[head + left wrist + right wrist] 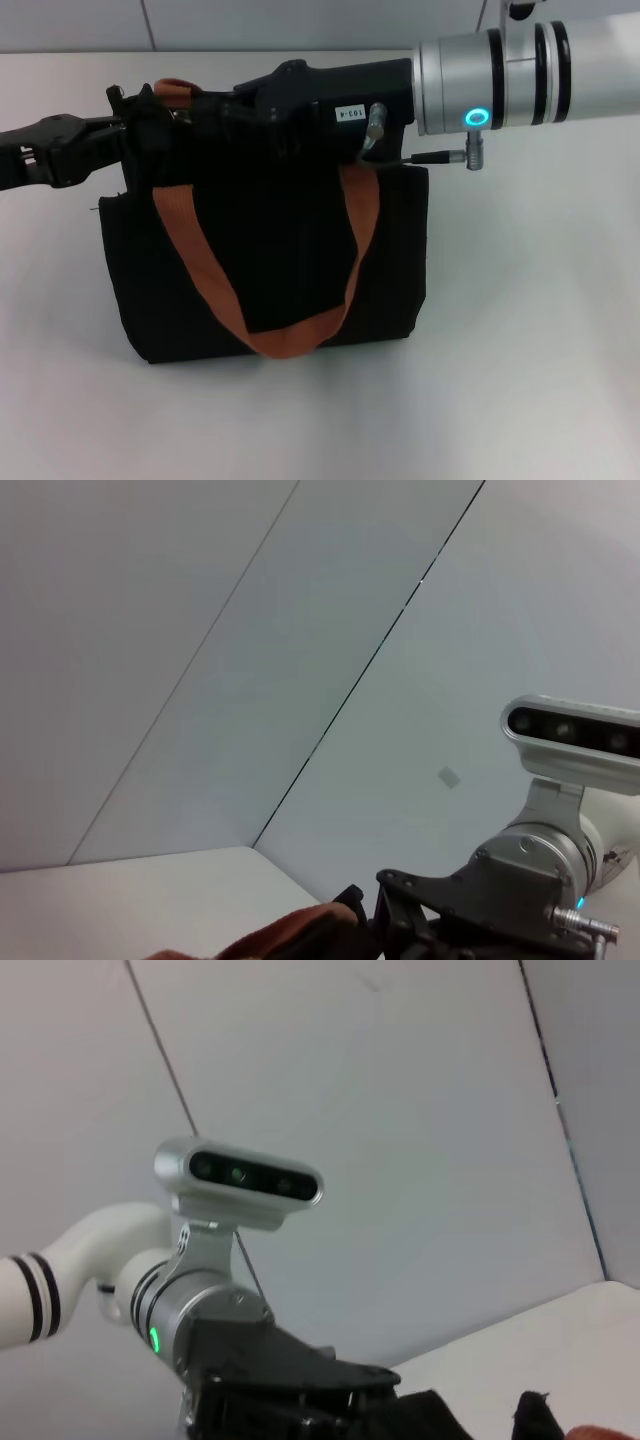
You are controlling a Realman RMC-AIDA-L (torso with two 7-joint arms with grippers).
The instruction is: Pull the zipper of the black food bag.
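Observation:
The black food bag [270, 270] stands upright in the middle of the white table, its front orange-brown handle [200, 270] hanging down over the front panel. The rear handle [178, 90] pokes up at the top left. My left gripper [125, 115] reaches in from the left to the bag's top left corner. My right gripper [205, 108] reaches across the bag's top from the right, ending near the rear handle. The zipper pull is hidden under the two grippers. The left wrist view shows an orange strap [290, 935] and the right arm's wrist [530, 870].
The white table [530, 330] spreads around the bag, with a pale wall behind. The right arm's silver forearm [500, 80] hangs over the bag's right end. The right wrist view shows the left arm's wrist [200, 1320] and black fabric [420, 1415].

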